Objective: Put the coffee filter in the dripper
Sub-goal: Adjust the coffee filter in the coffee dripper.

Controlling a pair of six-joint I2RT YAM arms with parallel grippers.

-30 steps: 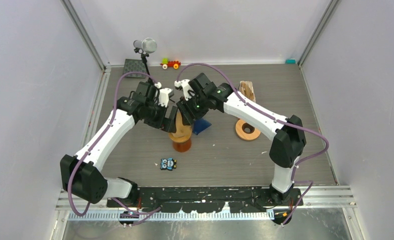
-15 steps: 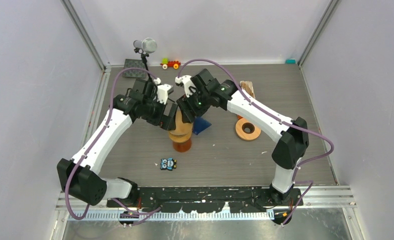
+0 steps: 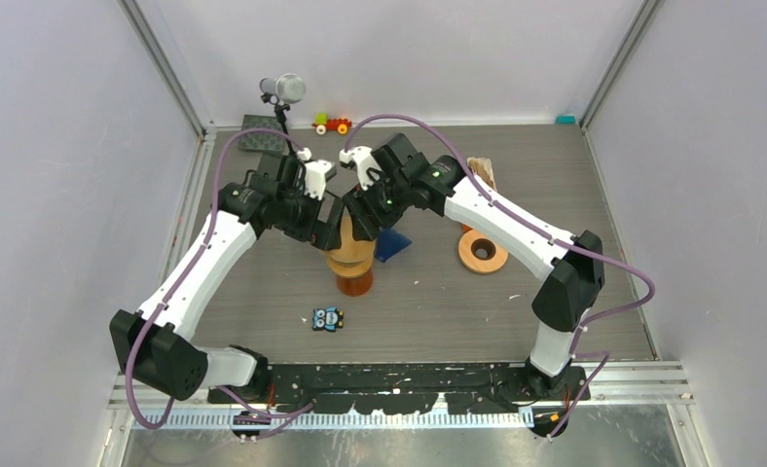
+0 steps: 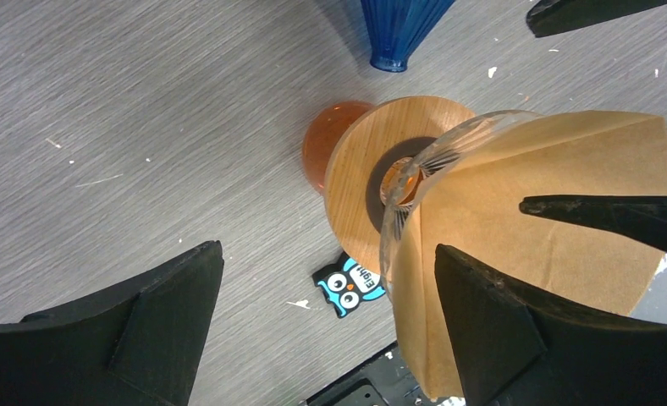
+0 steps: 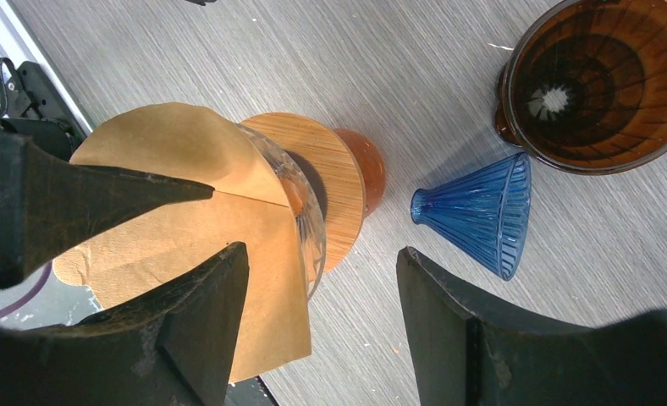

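My left gripper [image 4: 327, 254] opened its jaws wider, coffee filter [image 4: 499, 169] on its right side, and its wrist backed up slightly. My right gripper [image 5: 322, 252] rose a touch too, elbow swung outward.

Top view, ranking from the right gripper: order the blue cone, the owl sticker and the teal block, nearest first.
1. Blue cone: lying on the table right beside the right gripper, on its own arm's side.
2. Owl sticker: toward the arm bases, near the table's middle.
3. Teal block: far back right corner, against the wall.
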